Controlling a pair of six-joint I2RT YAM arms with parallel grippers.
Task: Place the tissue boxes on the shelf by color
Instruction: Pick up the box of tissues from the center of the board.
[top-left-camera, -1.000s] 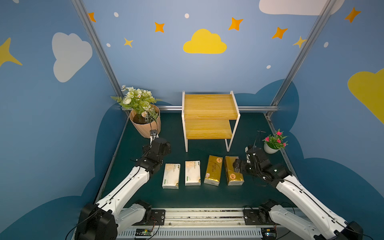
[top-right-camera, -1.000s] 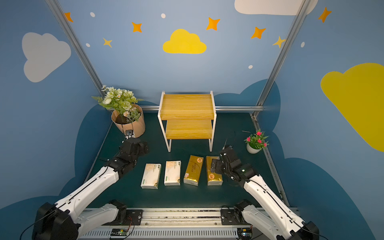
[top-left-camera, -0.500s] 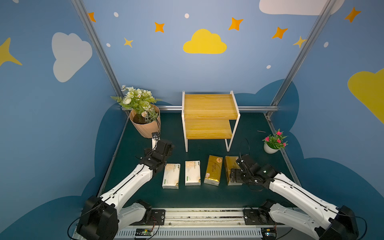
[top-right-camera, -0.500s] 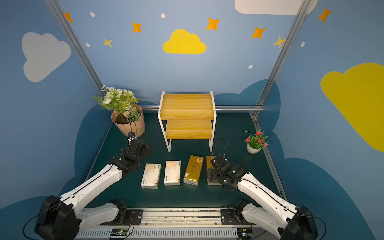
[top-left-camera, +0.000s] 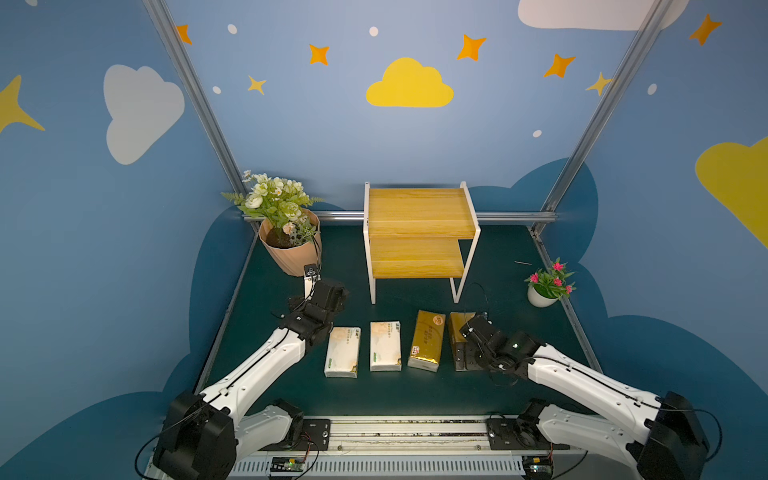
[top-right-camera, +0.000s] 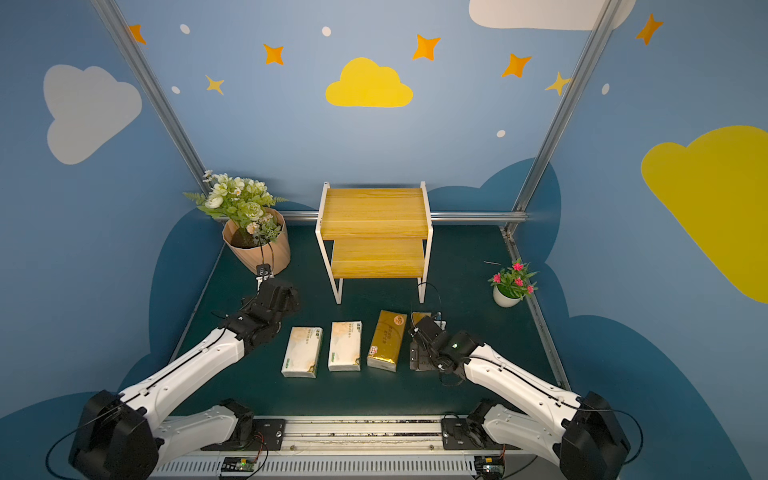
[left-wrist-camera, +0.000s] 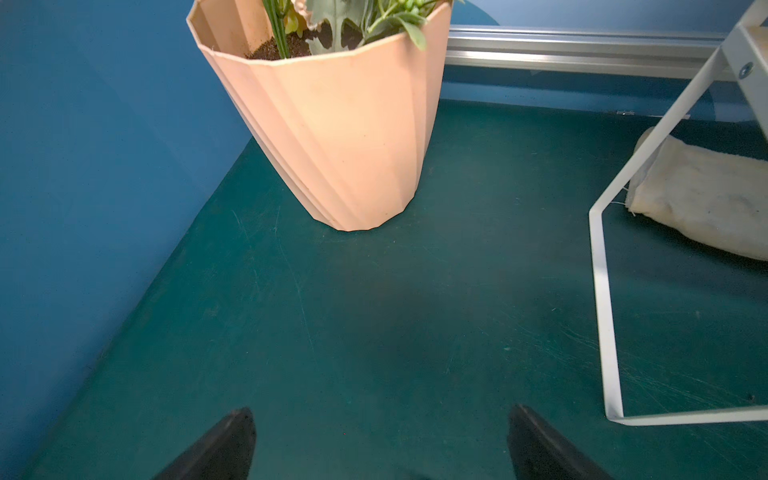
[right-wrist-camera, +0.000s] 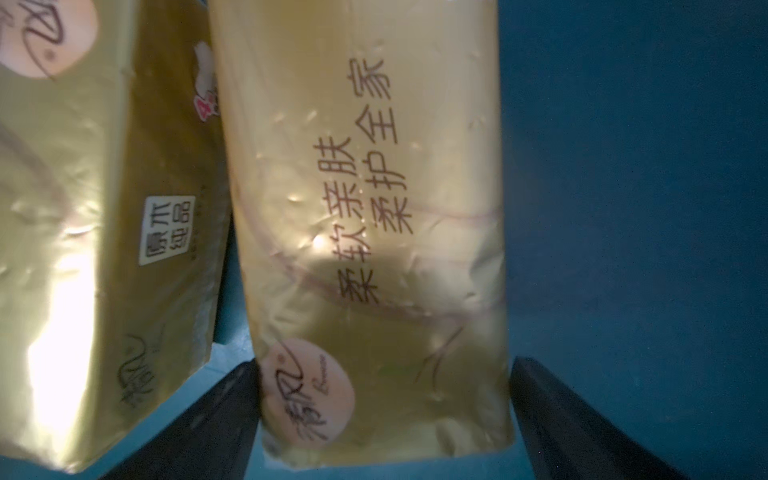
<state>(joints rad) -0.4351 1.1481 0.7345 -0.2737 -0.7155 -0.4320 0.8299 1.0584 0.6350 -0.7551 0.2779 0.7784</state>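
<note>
**Right claw astride the end gold pack**

The rightmost gold tissue pack (right-wrist-camera: 374, 208) lies flat, last in the row before the shelf (top-left-camera: 419, 212), with its long axis pointing at the shelf. My right gripper (right-wrist-camera: 382, 370) sits over its near end, jaws apart, one on each side of the narrow width. My left gripper (left-wrist-camera: 380, 415), also spread and empty, faces the peach flowerpot (left-wrist-camera: 332, 124), farther off.

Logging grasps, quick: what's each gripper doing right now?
Left gripper: open, empty.
Right gripper: open, fingers straddling a gold tissue pack.
</note>
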